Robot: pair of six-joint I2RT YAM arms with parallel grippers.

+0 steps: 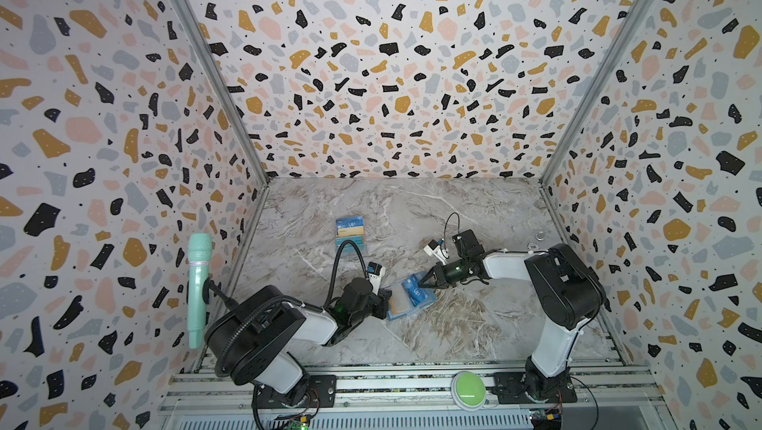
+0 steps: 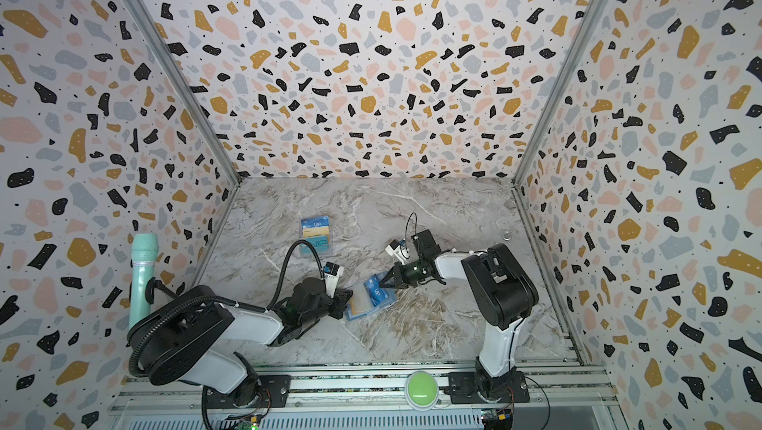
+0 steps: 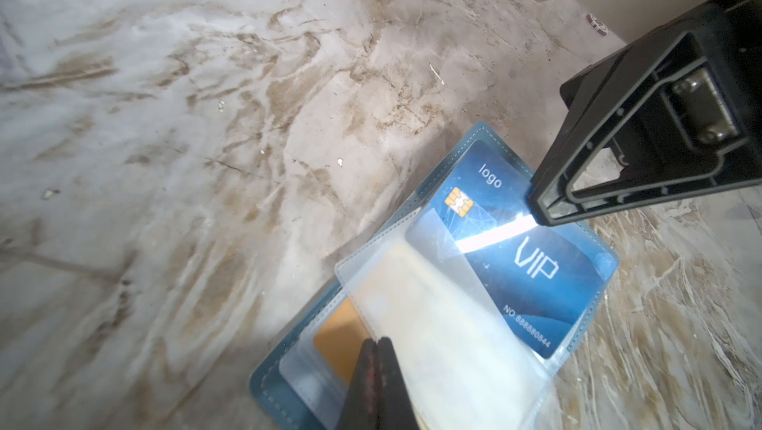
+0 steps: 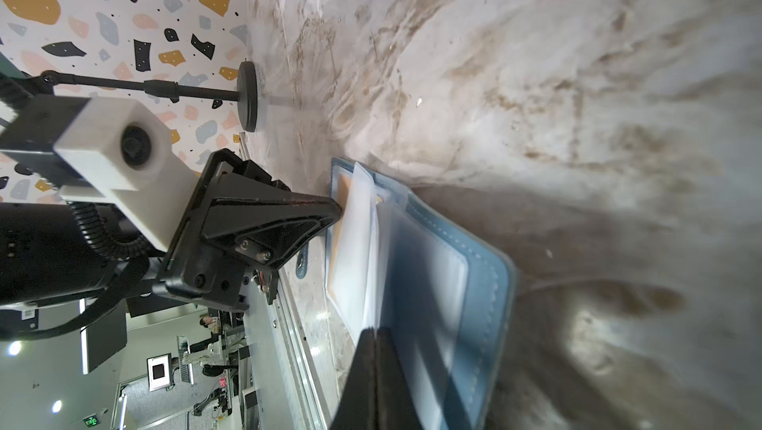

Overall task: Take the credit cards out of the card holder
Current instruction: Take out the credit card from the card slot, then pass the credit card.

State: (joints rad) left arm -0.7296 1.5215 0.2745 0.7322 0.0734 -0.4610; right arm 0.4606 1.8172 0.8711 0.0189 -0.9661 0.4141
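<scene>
Marble tabletop [image 1: 453, 209] | card holder [image 1: 410, 298] open, between left gripper [image 1: 387, 296] and right gripper [image 1: 421, 283]

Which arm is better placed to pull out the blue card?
Right, probably: the right gripper is shut at the blue card; the left gripper is down on the clear sleeve.

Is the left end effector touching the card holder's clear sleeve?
Touching. Right wrist view shows the left end effector pressed against the clear sleeve, no gap.
</scene>
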